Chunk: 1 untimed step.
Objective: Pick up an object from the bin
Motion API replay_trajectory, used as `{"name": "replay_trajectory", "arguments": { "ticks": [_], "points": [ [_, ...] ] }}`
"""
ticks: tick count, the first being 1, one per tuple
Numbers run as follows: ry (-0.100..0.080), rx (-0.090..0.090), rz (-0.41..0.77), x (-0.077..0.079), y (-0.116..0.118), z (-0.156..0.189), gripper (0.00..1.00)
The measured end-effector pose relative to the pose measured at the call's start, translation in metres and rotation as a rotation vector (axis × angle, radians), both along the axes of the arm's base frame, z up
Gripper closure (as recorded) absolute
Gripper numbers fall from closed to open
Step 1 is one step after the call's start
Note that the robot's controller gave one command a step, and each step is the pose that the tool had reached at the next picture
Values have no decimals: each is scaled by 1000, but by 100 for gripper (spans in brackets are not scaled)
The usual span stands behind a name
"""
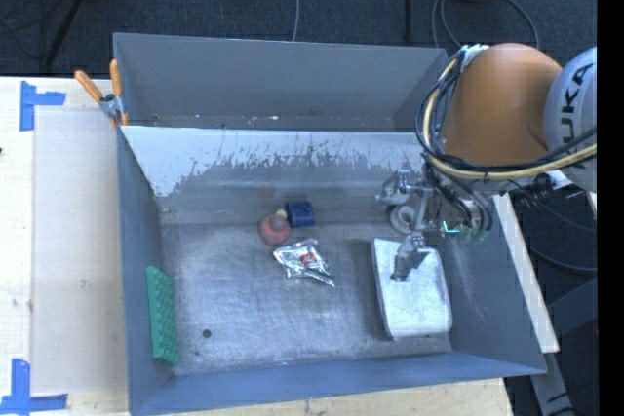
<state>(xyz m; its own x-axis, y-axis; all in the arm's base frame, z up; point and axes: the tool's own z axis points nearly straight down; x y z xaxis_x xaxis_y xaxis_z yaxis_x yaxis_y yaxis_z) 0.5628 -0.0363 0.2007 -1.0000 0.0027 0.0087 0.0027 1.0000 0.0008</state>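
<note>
Grey bin [273, 102]. At lower right lies a white rectangular block [421, 305], with the gripper [405, 265] over its upper end — released or clenched, I cannot tell. Green plate [161, 315] lower left — foil wrapper [304, 262], red ball [274, 228] and blue cube [298, 212] at centre.

The gripper [406, 260] was positioned over a white rectangular block [417, 302] at the right of the bin [273, 102]. A red ball [273, 229], blue cube [299, 212] and foil wrapper [305, 263] were located mid-floor, and a green studded strip [162, 315] at the left wall.
</note>
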Motion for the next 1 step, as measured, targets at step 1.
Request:
{"name": "replay_trajectory", "arguments": {
  "ticks": [1],
  "points": [
    [-8, 10, 402, 11, -29, -127, 0]
  ]
}}
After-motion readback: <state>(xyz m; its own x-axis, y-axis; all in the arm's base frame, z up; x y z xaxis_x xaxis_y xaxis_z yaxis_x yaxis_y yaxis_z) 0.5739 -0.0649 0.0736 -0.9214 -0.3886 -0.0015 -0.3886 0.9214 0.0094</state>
